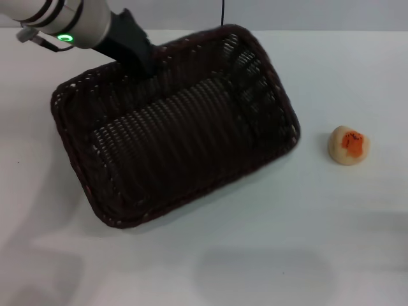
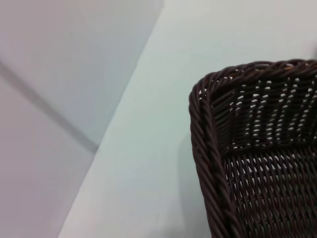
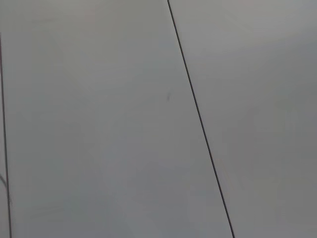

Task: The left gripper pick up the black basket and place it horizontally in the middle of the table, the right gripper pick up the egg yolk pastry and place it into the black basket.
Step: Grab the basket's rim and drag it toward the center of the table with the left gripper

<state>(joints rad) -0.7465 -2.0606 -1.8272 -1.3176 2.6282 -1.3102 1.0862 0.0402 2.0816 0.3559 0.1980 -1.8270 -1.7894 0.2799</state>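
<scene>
The black basket point(image 1: 178, 127) lies slantwise across the left and middle of the white table point(image 1: 319, 242), empty inside. My left gripper point(image 1: 144, 64) reaches down from the upper left and is shut on the basket's far rim. The left wrist view shows a corner of the basket point(image 2: 257, 158) close up, over the table. The egg yolk pastry point(image 1: 349, 145), a pale bun with an orange patch, sits alone on the table to the right of the basket, a short gap away. My right gripper is out of view. The right wrist view shows only a plain grey surface with thin dark lines.
The white arm with its green ring light point(image 1: 65, 37) stands over the far left corner. The table's far edge meets a grey wall point(image 1: 319, 13) at the back. The table point(image 2: 148, 148) and the wall point(image 2: 59, 59) also show in the left wrist view.
</scene>
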